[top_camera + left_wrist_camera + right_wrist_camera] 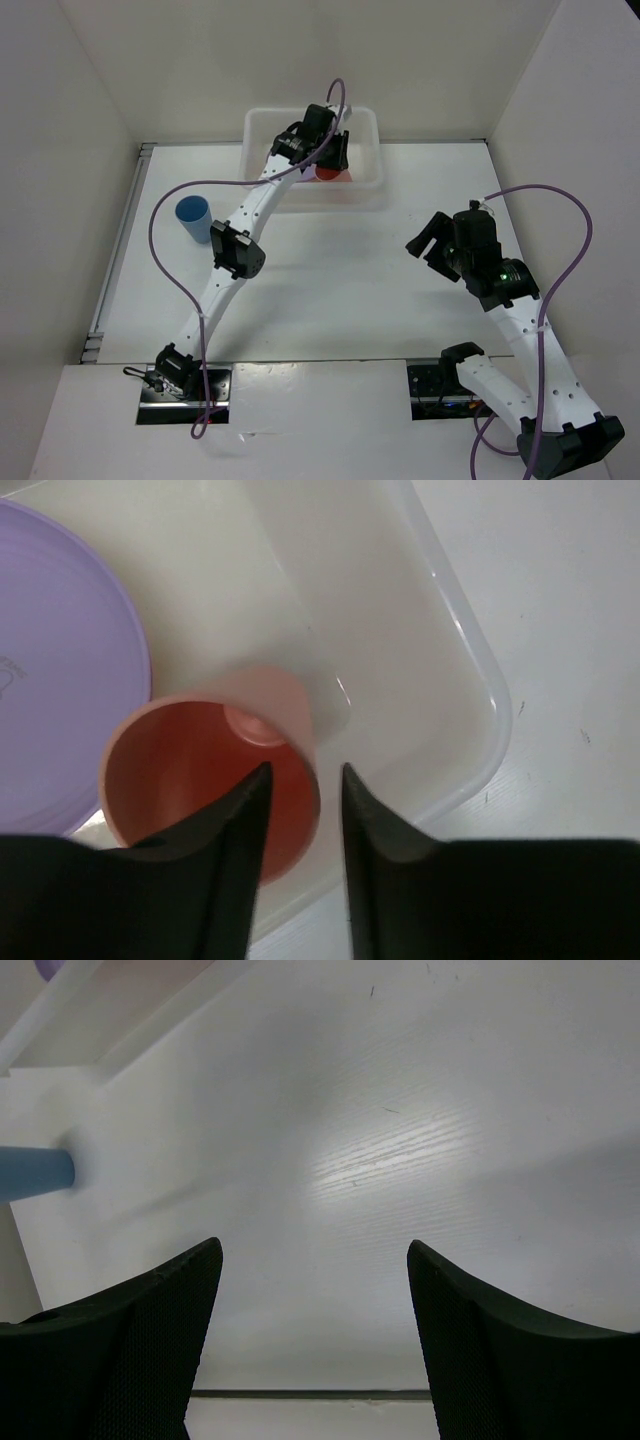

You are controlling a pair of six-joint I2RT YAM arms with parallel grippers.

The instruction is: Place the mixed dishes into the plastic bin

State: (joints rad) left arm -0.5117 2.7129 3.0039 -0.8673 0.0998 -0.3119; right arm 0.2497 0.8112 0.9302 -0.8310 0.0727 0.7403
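The plastic bin (372,182) stands at the table's far middle. My left gripper (326,162) hangs over it. In the left wrist view the red cup (200,770) lies tilted in the bin (495,710) beside the purple plate (60,660). The left gripper (305,770) is open: one finger is inside the cup's mouth, the other outside, with a gap to the cup's wall. The blue cup (193,216) stands on the table at the left and shows in the right wrist view (35,1172). My right gripper (426,246) is open and empty above the table (315,1250). The yellow-orange and pink plates are hidden.
White walls enclose the table on the left, back and right. A metal rail (110,270) runs along the left edge. The left arm's elbow (238,252) sits just right of the blue cup. The bin's corner (100,1020) shows at the top left of the right wrist view.
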